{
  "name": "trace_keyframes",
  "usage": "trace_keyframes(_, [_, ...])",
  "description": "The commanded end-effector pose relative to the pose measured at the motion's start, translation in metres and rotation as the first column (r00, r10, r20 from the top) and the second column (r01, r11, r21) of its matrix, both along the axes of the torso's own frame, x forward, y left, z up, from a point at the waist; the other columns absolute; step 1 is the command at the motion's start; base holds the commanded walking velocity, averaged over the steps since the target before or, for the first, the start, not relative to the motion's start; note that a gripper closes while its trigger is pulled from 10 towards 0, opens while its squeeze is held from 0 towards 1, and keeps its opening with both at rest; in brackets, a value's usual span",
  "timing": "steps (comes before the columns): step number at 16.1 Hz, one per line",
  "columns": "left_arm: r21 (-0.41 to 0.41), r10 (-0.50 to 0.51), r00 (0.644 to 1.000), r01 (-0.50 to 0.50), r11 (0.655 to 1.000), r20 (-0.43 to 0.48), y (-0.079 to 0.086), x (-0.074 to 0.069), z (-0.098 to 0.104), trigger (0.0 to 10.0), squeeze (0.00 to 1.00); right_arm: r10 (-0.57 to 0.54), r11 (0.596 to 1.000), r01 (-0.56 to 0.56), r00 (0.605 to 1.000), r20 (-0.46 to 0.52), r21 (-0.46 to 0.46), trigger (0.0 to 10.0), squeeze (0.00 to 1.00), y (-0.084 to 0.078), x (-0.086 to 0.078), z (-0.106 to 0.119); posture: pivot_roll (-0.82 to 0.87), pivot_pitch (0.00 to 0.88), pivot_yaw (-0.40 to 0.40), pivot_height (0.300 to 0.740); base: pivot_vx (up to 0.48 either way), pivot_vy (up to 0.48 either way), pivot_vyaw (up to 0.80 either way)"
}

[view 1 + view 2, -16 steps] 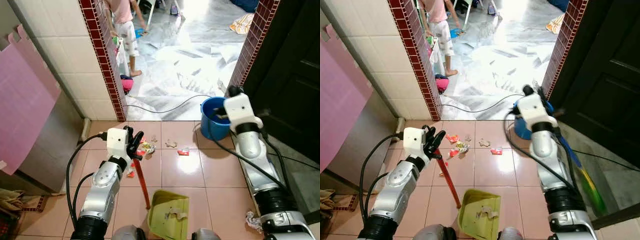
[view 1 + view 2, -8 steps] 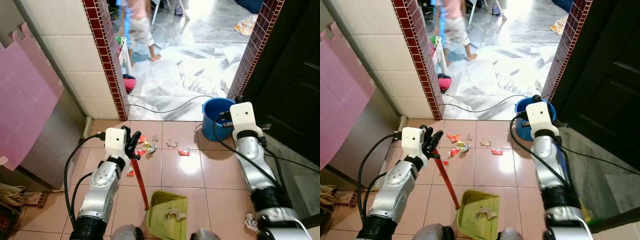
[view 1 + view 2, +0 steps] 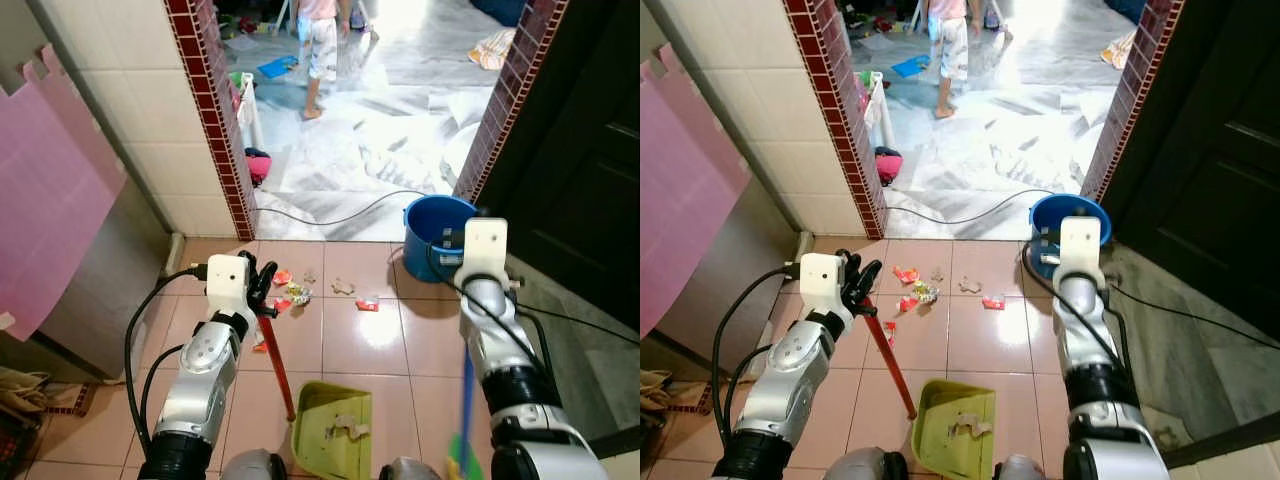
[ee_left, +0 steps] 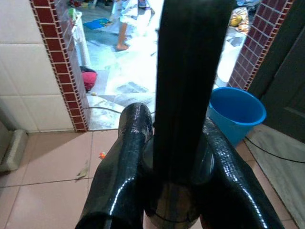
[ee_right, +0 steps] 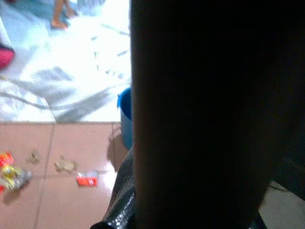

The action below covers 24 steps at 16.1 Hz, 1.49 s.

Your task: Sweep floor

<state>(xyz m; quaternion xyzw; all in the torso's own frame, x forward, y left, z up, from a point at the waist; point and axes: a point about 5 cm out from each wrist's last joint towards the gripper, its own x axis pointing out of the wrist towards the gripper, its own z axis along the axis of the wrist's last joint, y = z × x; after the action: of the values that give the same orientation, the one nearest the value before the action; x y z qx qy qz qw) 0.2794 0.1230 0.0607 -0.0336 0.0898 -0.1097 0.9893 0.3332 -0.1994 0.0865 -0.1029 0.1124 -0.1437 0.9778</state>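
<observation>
since a second ago the right arm has drawn in toward the body and the broom [image 3: 464,400] now hangs along it, its blue handle running down to green bristles near the floor; whether the right gripper [image 3: 484,238] clamps it i cannot tell. left gripper [image 3: 262,290] is closed around the dustpan's red handle [image 3: 278,362], the green dustpan [image 3: 334,430] resting on the tiles with scraps inside. litter [image 3: 290,296] lies ahead, well apart from the pan — best to reach the broom past it and draw it back in short strokes, holding the pan's lip flat.
</observation>
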Motion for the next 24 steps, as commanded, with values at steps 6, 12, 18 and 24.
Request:
trace_keyframes(6, [0.026, 0.09, 0.996, -0.091, 0.996, 0.026, 0.014, 0.003, 0.007, 10.0, 0.0, 0.226, 0.969, -0.225, 0.974, -0.002, -0.106, 10.0, 0.0, -0.009, -0.005, 0.009, -0.05, 0.0, 0.038, 0.74, 0.0, 0.0, 0.0])
trace_keyframes(12, [-0.025, 0.081, 0.994, -0.079, 0.997, 0.077, 0.013, 0.007, 0.017, 10.0, 0.0, 0.416, 0.91, -0.394, 0.86, 0.297, -0.132, 10.0, 0.0, 0.024, -0.01, 0.043, -0.05, 0.0, 0.04, 0.74, 0.0, 0.045, 0.0])
trace_keyframes(18, [-0.095, 0.126, 0.986, -0.116, 0.989, 0.11, 0.017, 0.01, 0.027, 10.0, 0.0, 0.487, 0.872, -0.468, 0.806, 0.337, -0.142, 10.0, 0.0, 0.038, -0.017, 0.044, -0.04, 0.0, 0.034, 0.74, 0.0, 0.4, 0.0])
trace_keyframes(24, [-0.127, 0.129, 0.986, -0.114, 0.985, 0.11, 0.015, 0.014, 0.028, 10.0, 0.0, 0.465, 0.883, -0.456, 0.813, 0.35, -0.111, 10.0, 0.0, 0.032, -0.014, 0.047, -0.05, 0.0, 0.034, 0.74, 0.0, 0.357, 0.0])
